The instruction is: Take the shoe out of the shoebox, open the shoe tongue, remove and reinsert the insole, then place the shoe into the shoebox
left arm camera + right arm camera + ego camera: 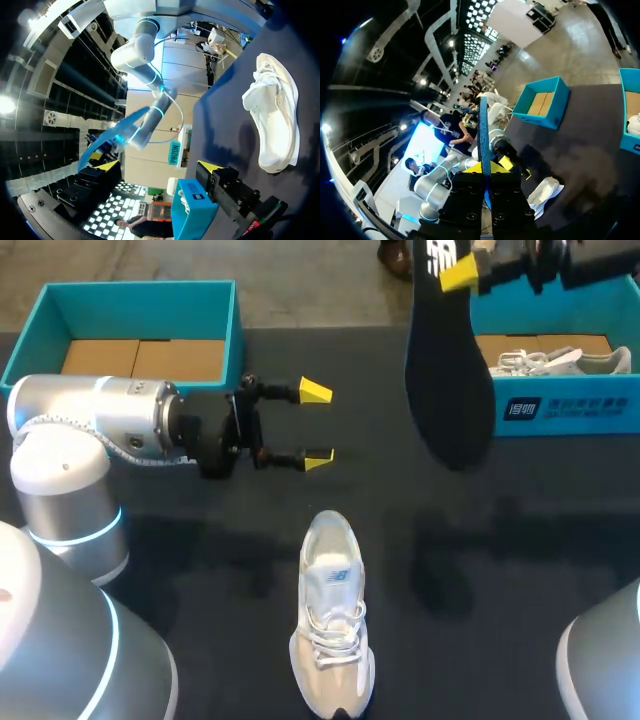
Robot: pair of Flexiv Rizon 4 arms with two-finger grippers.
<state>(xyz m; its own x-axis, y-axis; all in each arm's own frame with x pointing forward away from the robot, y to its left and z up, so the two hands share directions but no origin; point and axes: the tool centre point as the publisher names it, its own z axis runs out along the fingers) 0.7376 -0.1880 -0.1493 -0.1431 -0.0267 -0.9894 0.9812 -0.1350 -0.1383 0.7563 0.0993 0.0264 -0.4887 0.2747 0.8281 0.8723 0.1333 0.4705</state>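
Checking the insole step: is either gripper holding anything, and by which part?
The right gripper pinches the dark insole at its upper end; the rest hangs down. The left gripper is open, empty.

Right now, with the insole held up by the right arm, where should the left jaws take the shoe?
Probably the heel end of the shoe, nearest the open left gripper. Come down from above with the jaws across its narrow width: it stands on its sole, laces up, toe toward the robot.
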